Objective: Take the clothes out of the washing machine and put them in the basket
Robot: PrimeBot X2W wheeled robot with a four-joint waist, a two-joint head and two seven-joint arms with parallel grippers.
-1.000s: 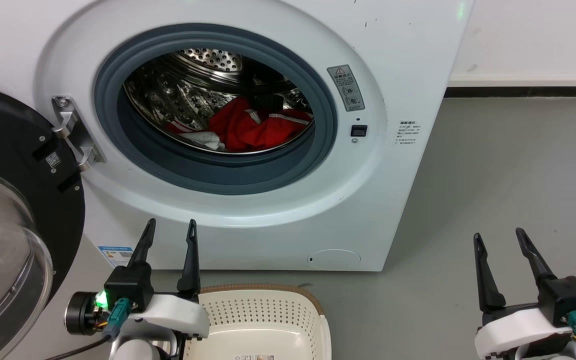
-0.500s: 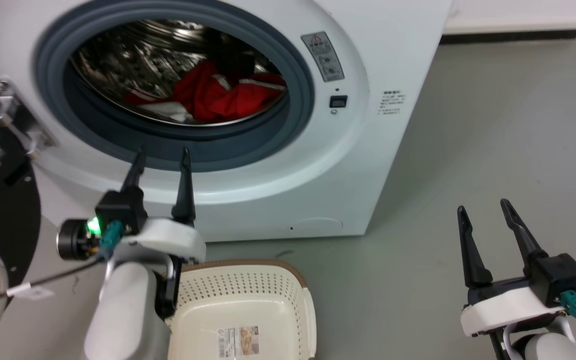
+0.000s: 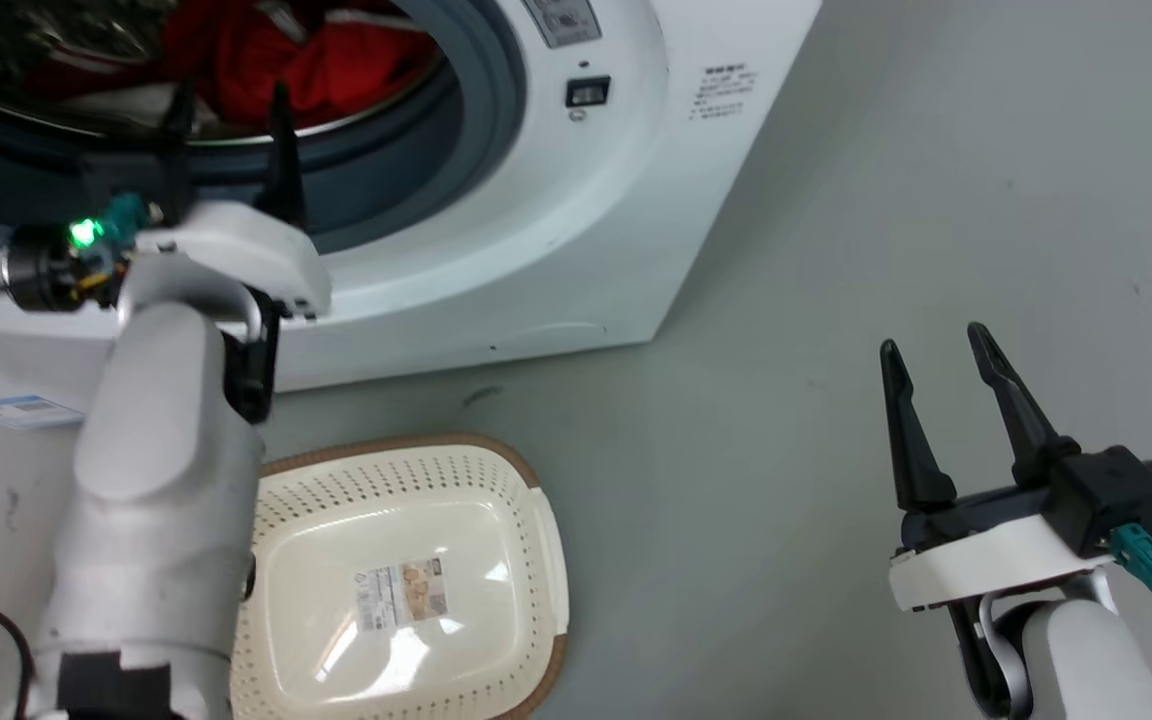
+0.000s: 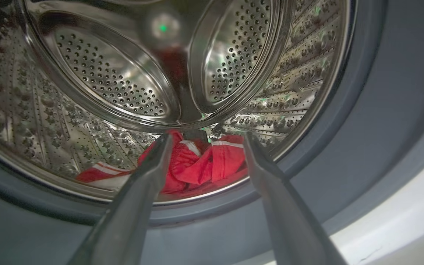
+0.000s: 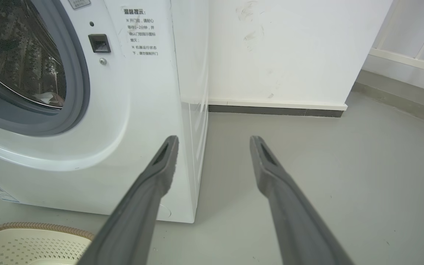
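The washing machine (image 3: 576, 230) takes up the head view from nine o'clock round to twelve. Its white front slants across the frame, and the grey floor (image 3: 886, 200) spreads over the rest, from one o'clock down to six. Inside the grey rubber seal (image 3: 476, 130), the perforated steel drum (image 4: 116, 84) shines in the left wrist view.

The basket (image 3: 406, 462) stands on the floor at about seven o'clock in the head view, near the foot of the machine but not touching it. It holds no clothing, and a printed label (image 3: 401, 590) lies flat on its bottom (partly under glare).

The clothes (image 3: 336, 70) lie at the bottom of the drum, at eleven o'clock in the head view. They form a red heap with white stripes, just behind the lip of the porthole.

The left gripper (image 3: 229, 100) sits at ten o'clock, its two dark fingers spread apart and holding nothing. The tips are at the seal and point into the drum at the red heap, which shows between them in the left wrist view. They are not touching it. A green light (image 3: 86, 232) glows on that wrist.

The right gripper (image 3: 931, 337) hangs over bare floor at four o'clock, well away from machine and basket, its fingers likewise parted and empty.

A small dark latch socket (image 3: 586, 92) sits on the machine's front at twelve o'clock.
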